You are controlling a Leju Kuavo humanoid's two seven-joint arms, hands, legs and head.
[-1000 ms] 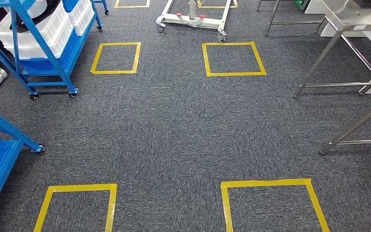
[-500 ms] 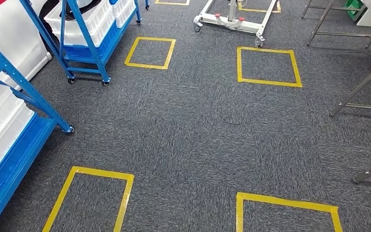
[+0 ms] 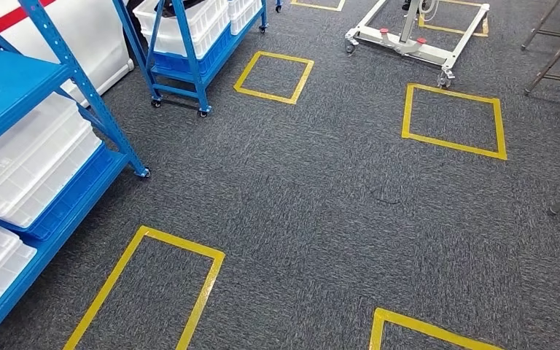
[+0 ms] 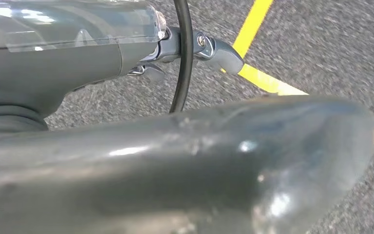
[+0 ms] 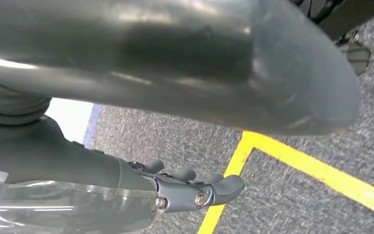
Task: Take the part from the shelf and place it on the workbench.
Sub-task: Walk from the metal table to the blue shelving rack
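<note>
Grey carpet (image 3: 313, 219) runs across the whole floor, marked out with yellow tape squares (image 3: 453, 120). Along one side stands the blue shelf (image 3: 14, 76), its lower levels stacked with white plastic crates (image 3: 29, 164); a second blue rack on castors (image 3: 189, 44) holds more of them farther off, and a white wheeled frame (image 3: 408, 40) sits beyond. Steel legs (image 3: 554, 51) at the far edge may belong to the worktop, though its top is out of sight.

Which part is meant cannot be told from here; it is presumably in or among the crates, so it has yet to be reached. If it is one of the crates, I would judge it light, stiff and rather slick moulded plastic, best taken by the rim at its two short ends with both hands, since the smooth walls offer little purchase.

Both arms hang toward the floor. The left hand (image 4: 175, 117) holds nothing, its fingers (image 4: 219, 51) loosely extended; the right hand (image 5: 175, 122) is likewise empty, fingers (image 5: 224, 187) slightly curled and apart.
</note>
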